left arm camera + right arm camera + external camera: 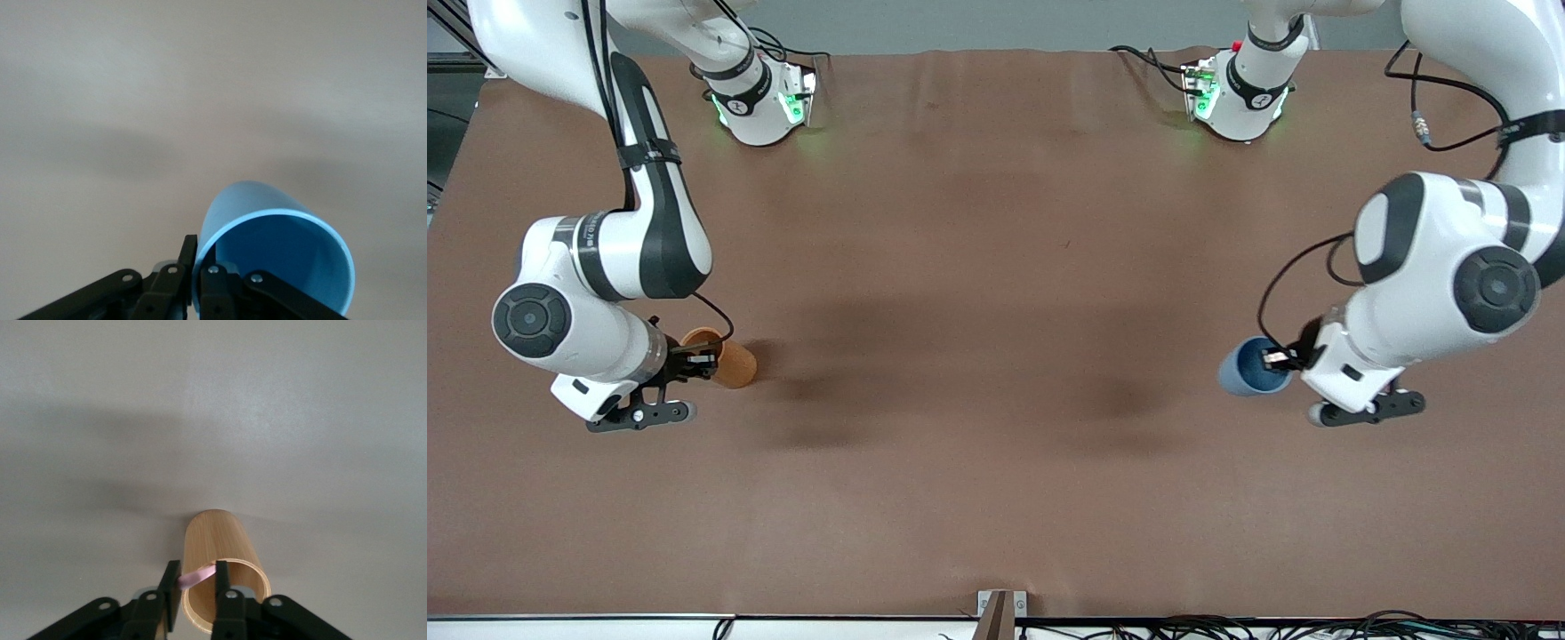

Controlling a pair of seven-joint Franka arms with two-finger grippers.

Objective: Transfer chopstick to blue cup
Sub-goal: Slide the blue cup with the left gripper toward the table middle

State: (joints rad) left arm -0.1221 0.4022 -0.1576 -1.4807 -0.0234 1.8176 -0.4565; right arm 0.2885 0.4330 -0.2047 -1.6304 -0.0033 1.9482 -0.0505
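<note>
No brand, label or lettering can be read anywhere on the brown table (996,267). At the right arm's end, the right gripper (197,581) has its fingers on either side of the pale pink chopstick (199,575), which sticks out of the orange-brown cup (220,577) at the rim. At the left arm's end, the left gripper (197,267) is clenched on the wall of the blue cup (273,257), one finger inside and one outside.
</note>
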